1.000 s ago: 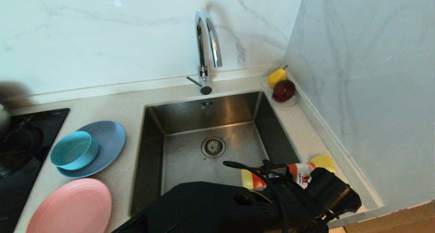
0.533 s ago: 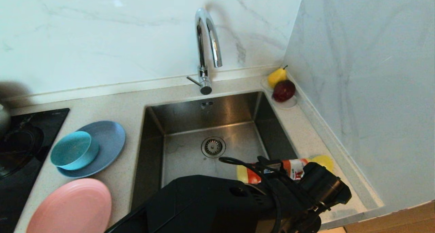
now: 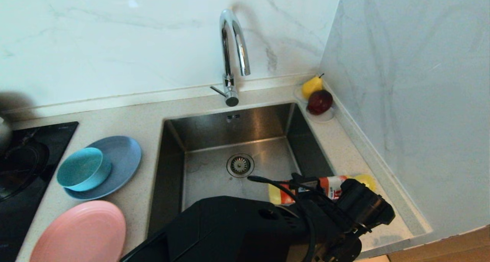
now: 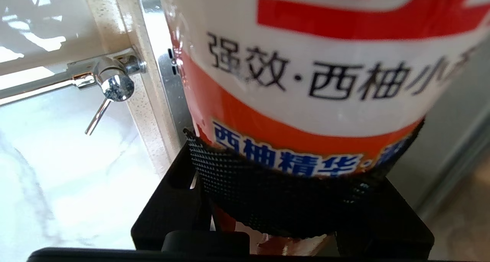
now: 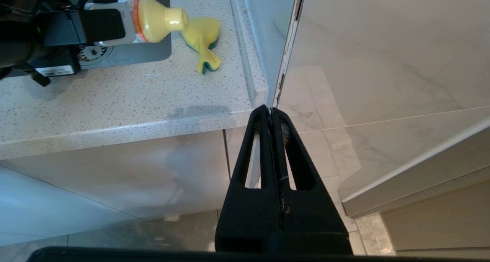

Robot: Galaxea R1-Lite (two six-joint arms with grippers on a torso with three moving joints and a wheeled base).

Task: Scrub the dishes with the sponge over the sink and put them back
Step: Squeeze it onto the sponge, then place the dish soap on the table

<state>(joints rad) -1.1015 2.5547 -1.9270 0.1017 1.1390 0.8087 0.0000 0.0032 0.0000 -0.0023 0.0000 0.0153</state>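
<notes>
The left gripper (image 3: 306,189), lower right in the head view, holds a soap bottle (image 3: 329,187) tipped toward the sponge (image 3: 365,179); dosing looks underway, so next squeeze soap onto it.

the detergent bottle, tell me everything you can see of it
The detergent bottle is yellow plastic with a white and orange-red label printed in Chinese characters. It is tipped on its side, its narrow yellow neck pointing at the sponge on the counter. The left gripper clamps its body between black textured fingers, holding it at the sink's right edge.
</notes>
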